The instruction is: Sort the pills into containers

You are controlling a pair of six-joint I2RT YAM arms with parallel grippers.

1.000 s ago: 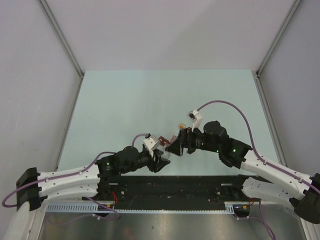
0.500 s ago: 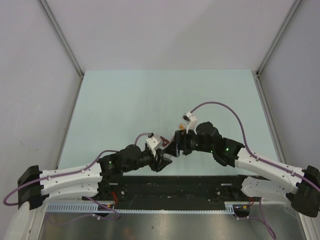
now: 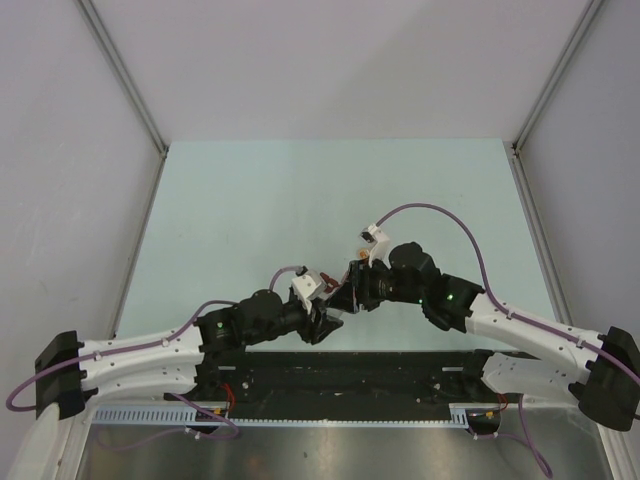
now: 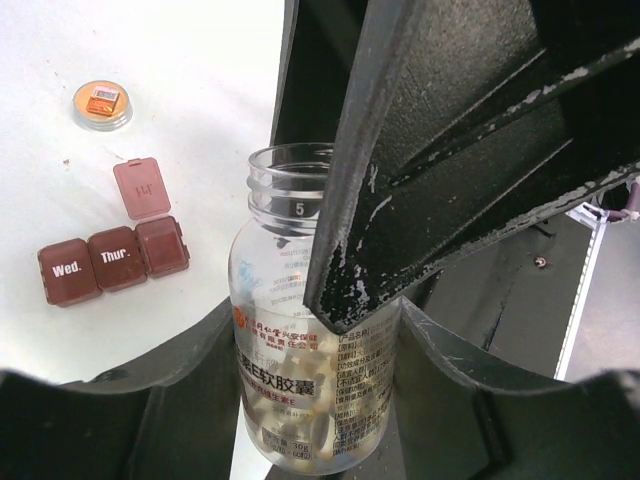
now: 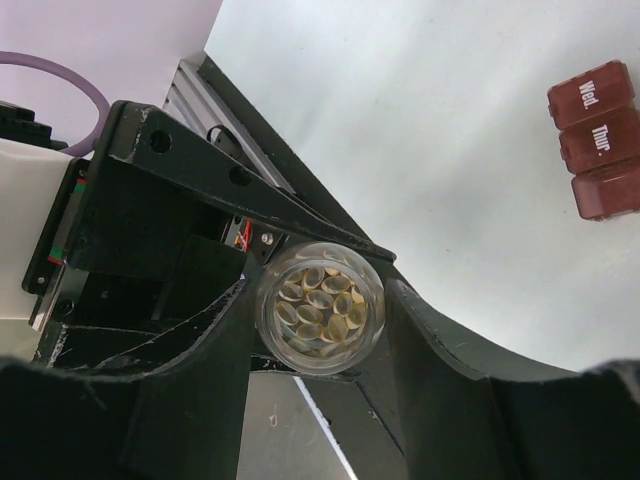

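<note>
Two pincers meet on one clear bottle (image 4: 300, 400). The left pincer (image 4: 315, 312) is closed to the bottle's width, its fingers pressed on either side of the labelled body, with the uncapped mouth toward the top of the frame. The right pincer (image 5: 318, 298) clasps the same bottle just as narrowly. In the left wrist view, one of its fingers crosses the bottle's front. The pills (image 5: 320, 308) lie heaped inside the bottle. On the pale worktop (image 5: 400, 120) the dark red pill box (image 4: 110, 265) sits at the left of the left wrist view. Its Wed. and Thur. lids are shut and the third is flipped open. The orange cap (image 4: 102, 104) lies apart, upper left. From above, the worktop stretches wide toward the top of the frame, between walls (image 3: 80, 150) on either side.
</note>
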